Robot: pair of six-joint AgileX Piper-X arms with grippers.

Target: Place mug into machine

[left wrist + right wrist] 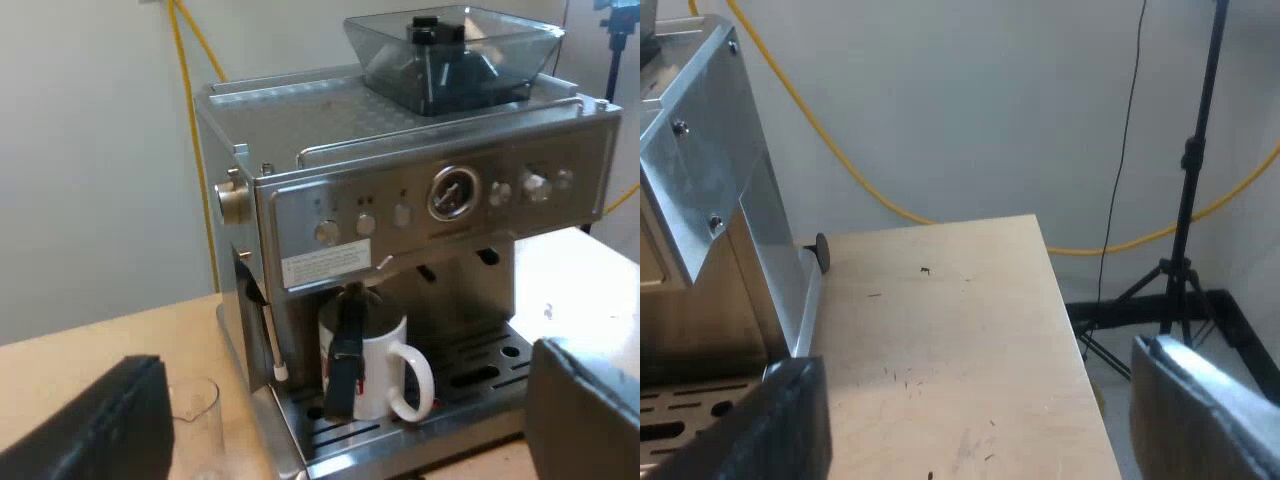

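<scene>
A white mug (384,362) stands upright on the drip tray (487,362) of the steel espresso machine (400,215), under the brew head. The holder's dark handle (346,340) sticks out from the machine's front and crosses the mug. My left gripper (345,356) is open, held back from the machine, its two black fingers (95,425) wide apart with nothing between them. My right gripper (975,360) is also open and holds nothing. It hovers over the wooden table (940,340) beside the machine's side panel (720,190).
A bean hopper (450,50) sits on the machine's top. A clear measuring glass (200,412) stands on the table close to the machine's corner. A yellow cable (840,170) runs along the wall. A black tripod (1185,240) stands on the floor beyond the table's edge.
</scene>
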